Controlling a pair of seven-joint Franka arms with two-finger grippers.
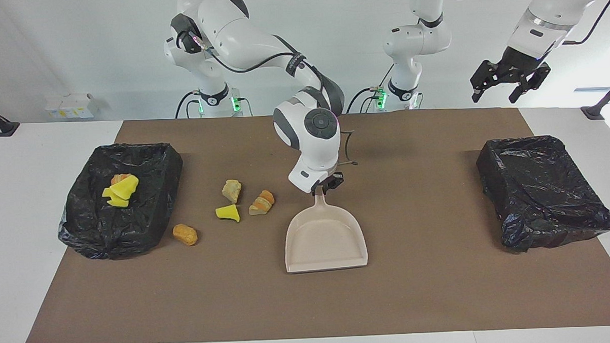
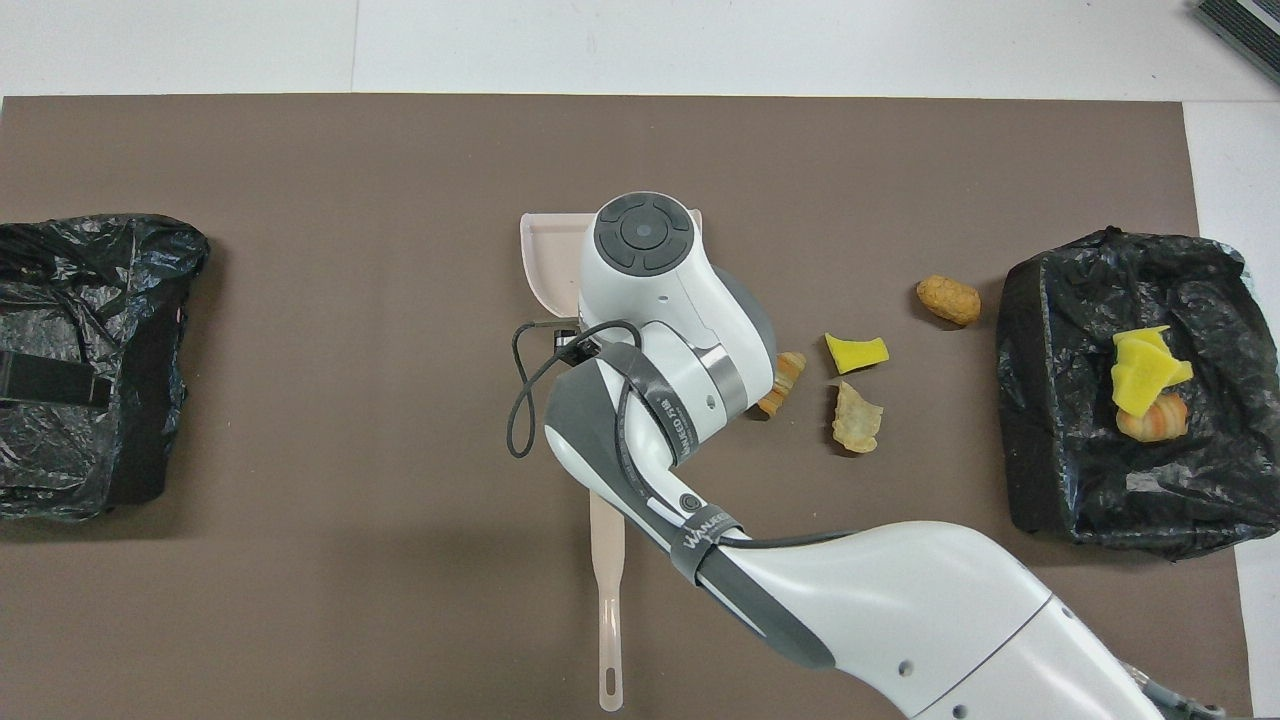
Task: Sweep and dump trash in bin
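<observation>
Beige dustpan (image 1: 325, 238) on mat, right tool (image 1: 325, 185) at handle.

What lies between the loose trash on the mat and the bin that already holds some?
Nothing visible does. The four loose pieces, among them the yellow wedge and the tan lump, lie on bare mat beside the bin at the right arm's end. The dustpan sits flat nearby, with the right gripper at its handle.

Hiding most of the dustpan (image 2: 548, 250) and the brush's (image 2: 606, 600) upper end under the right arm overhead. Blocking the right gripper (image 1: 328, 185) there too; fingers too small for reading at the dustpan's handle.
</observation>
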